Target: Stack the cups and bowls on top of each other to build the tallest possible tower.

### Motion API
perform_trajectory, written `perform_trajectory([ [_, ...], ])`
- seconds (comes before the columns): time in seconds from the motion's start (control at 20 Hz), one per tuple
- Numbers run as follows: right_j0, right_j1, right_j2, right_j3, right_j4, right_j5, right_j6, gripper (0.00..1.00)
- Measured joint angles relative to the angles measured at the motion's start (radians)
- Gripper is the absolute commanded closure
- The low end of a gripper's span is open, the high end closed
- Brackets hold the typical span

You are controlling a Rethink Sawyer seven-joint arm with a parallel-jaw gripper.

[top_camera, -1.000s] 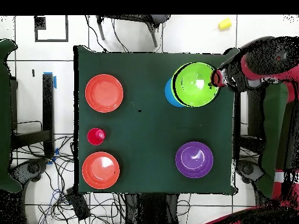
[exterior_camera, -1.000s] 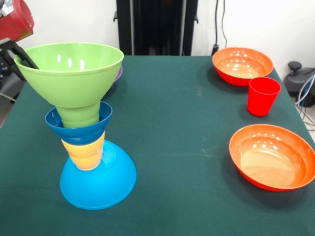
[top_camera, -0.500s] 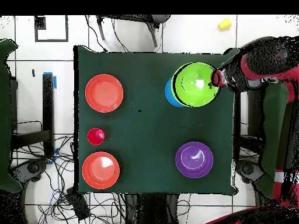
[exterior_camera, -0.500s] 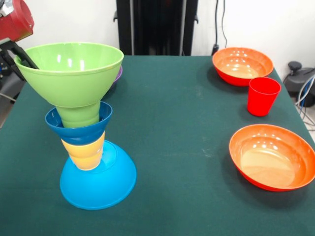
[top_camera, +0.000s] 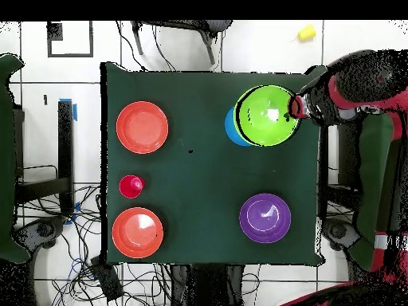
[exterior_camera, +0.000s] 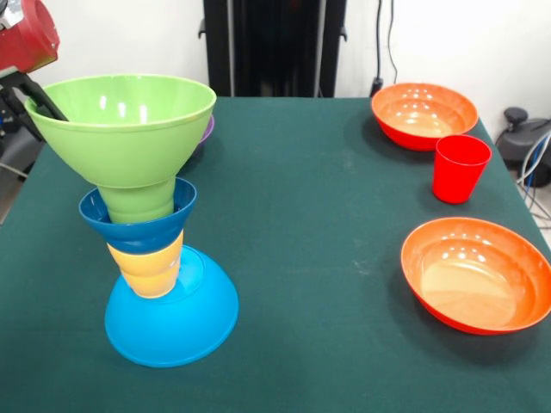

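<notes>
Standing near the worktop [exterior_camera: 327, 258] corner on the robot's right, far side: the tower [exterior_camera: 146, 224], base = large light-blue bowl [exterior_camera: 185, 323] upside down, then yellow cup [exterior_camera: 146, 267], small dark-blue bowl [exterior_camera: 142, 225], green cup [exterior_camera: 138, 202], wide green bowl [exterior_camera: 125, 129] on top, mouth up. Tower leans a bit; overhead the green bowl [top_camera: 267, 116] sits offset from the blue base [top_camera: 231, 127]. Pincer [exterior_camera: 34, 96] at the green bowl's rim, on the worktop-edge side; one dark finger shows against the rim, can't tell if it's gripping or how wide it is. Arm [top_camera: 351, 88] reaches in from beyond that edge. Purple bowl [top_camera: 264, 217] alone near the robot-side edge, same side as tower. Opposite edge: two orange bowls [top_camera: 142, 127] [top_camera: 137, 232] w/ red cup [top_camera: 131, 186] between them, upright, all apart from each other.
</notes>
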Motion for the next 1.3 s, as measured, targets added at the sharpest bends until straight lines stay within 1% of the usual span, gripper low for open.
perform_trajectory([
  [0.95, 0.0, 0.0, 0.0, 0.0, 0.0, 0.0, 0.0, 1.0],
  [1.0, 0.0, 0.0, 0.0, 0.0, 0.0, 0.0, 0.0, 0.0],
  [1.3, 0.0, 0.0, -0.001, 0.0, 0.0, 0.001, 0.0, 0.0],
])
